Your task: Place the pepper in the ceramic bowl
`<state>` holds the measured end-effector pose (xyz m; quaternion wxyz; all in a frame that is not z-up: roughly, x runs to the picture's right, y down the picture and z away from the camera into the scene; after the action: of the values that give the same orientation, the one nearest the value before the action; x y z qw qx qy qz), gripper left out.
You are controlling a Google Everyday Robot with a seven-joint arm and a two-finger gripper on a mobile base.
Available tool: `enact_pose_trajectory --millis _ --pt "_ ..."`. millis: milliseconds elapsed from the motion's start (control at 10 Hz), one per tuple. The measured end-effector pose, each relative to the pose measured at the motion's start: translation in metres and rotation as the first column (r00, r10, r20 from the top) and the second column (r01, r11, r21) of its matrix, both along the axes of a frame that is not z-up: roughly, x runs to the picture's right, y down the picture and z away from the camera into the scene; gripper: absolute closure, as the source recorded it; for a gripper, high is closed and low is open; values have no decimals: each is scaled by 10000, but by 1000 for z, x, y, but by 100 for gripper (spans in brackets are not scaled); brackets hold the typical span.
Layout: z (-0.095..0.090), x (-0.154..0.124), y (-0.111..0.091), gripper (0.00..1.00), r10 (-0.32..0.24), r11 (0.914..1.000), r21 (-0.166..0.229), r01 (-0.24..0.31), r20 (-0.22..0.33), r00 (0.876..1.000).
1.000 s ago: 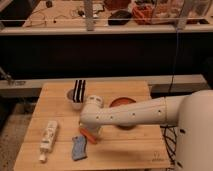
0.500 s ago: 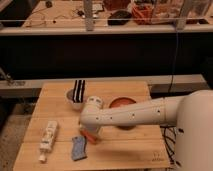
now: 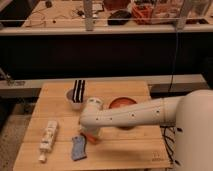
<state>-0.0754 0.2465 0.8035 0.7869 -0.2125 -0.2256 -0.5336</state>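
The ceramic bowl is a wide orange dish at the middle right of the wooden table, its near side hidden behind my white arm. My arm reaches leftward across the table and bends down at the wrist. The gripper points down at the table just right of a blue-grey cloth. A small orange piece, the pepper, shows on the table right under the gripper. The gripper stands open above the pepper, and I see nothing lifted.
A small grey-white bowl with black-and-white striped items stands at the back left. A white bottle lies near the left edge. The blue-grey cloth lies at the front. The wooden table ends close to the right.
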Motion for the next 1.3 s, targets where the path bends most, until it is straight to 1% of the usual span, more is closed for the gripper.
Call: enact_pose_trajectory --millis 200,800,1100,1300 --pt "3 0 5 20 -44 10000 -64 44 75 10000" --pt "10 -1 15 20 -121 9999 -94 123 234 9997" --pt "9 -1 16 20 -129 9998 -118 132 246 9996" --pt "11 -2 18 24 -126 9998 -133 129 281 9995"
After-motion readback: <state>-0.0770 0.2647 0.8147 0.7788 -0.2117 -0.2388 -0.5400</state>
